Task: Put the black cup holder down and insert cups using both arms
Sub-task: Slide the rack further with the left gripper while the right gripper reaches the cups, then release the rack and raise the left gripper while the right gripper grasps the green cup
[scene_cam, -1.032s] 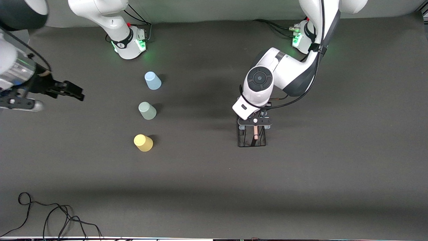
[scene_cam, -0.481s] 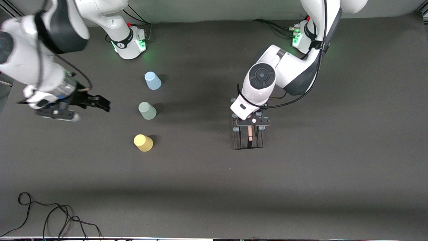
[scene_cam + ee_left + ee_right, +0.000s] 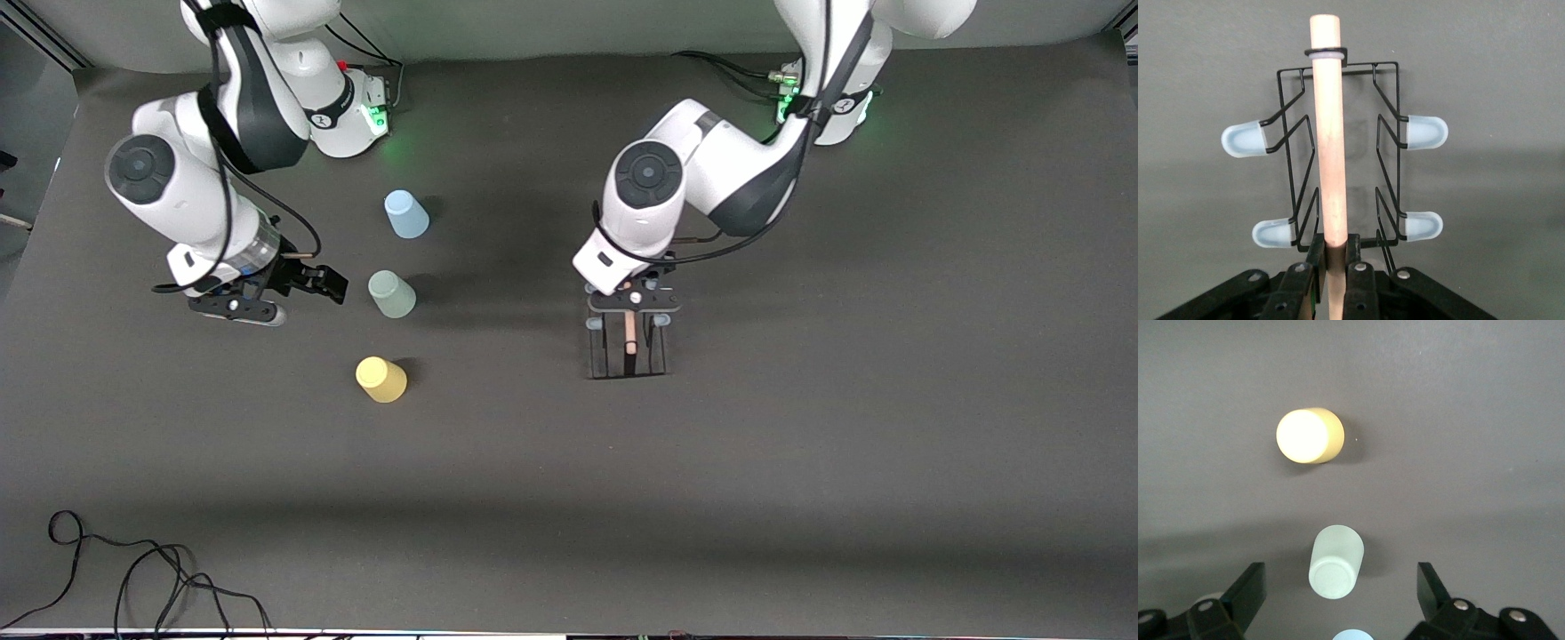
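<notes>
The left claw [image 3: 1333, 257] clamps only the wooden rod of the black cup holder [image 3: 628, 342] mid-table — it may swing or tip when set down. The right claw [image 3: 307, 283], spread wide beside the grey-green cup [image 3: 392, 294], could knock it over.

Three cups [image 3: 392, 294] stand in a row toward the right arm's end, the cup holder [image 3: 628, 345] well apart.
</notes>
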